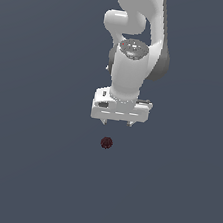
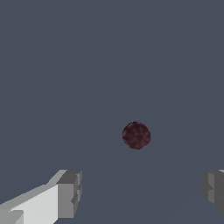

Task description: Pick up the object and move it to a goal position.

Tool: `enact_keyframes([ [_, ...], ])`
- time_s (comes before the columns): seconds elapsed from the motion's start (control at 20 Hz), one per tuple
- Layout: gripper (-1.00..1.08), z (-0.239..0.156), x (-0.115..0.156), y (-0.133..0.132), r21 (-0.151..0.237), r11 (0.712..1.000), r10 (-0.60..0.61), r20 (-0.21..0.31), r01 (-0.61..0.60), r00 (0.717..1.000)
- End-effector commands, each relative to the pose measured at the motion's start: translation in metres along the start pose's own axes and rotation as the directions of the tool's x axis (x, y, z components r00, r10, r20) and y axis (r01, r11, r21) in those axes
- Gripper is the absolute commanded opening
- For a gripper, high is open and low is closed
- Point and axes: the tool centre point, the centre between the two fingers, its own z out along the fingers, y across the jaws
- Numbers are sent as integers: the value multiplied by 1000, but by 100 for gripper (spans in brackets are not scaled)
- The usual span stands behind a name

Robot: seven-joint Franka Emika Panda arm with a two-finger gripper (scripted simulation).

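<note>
The object [image 1: 106, 142] is a tiny dark red, mottled ball lying alone on the flat grey surface. In the wrist view the object [image 2: 136, 135] shows round and dark, ahead of the fingers and apart from them. My white gripper [image 1: 118, 123] hangs a short way above the ball in the exterior view, slightly toward that view's right. Its short dark fingertips [image 1: 106, 122] point down. Both grey fingertips [image 2: 70, 192] stand far apart in the wrist view, with nothing between them. The gripper is open.
The white arm [image 1: 136, 41] rises behind the gripper to the exterior view's upper edge. A plain dark grey surface [image 1: 25, 161] fills everything around the ball.
</note>
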Motion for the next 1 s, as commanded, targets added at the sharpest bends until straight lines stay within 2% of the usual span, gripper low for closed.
enact_keyframes([
  [0.0, 100, 2, 0, 1, 0, 1000, 14, 2, -14, 1000],
  [0.3, 100, 10, 1, 2, 3, 996, 89, 7, -89, 996],
  [0.55, 100, 21, 2, 5, 5, 981, 193, 15, -193, 981],
  [0.75, 100, 33, 3, 8, 4, 954, 300, 24, -300, 954],
  [0.95, 100, 46, 4, 11, 0, 911, 412, 33, -412, 911],
])
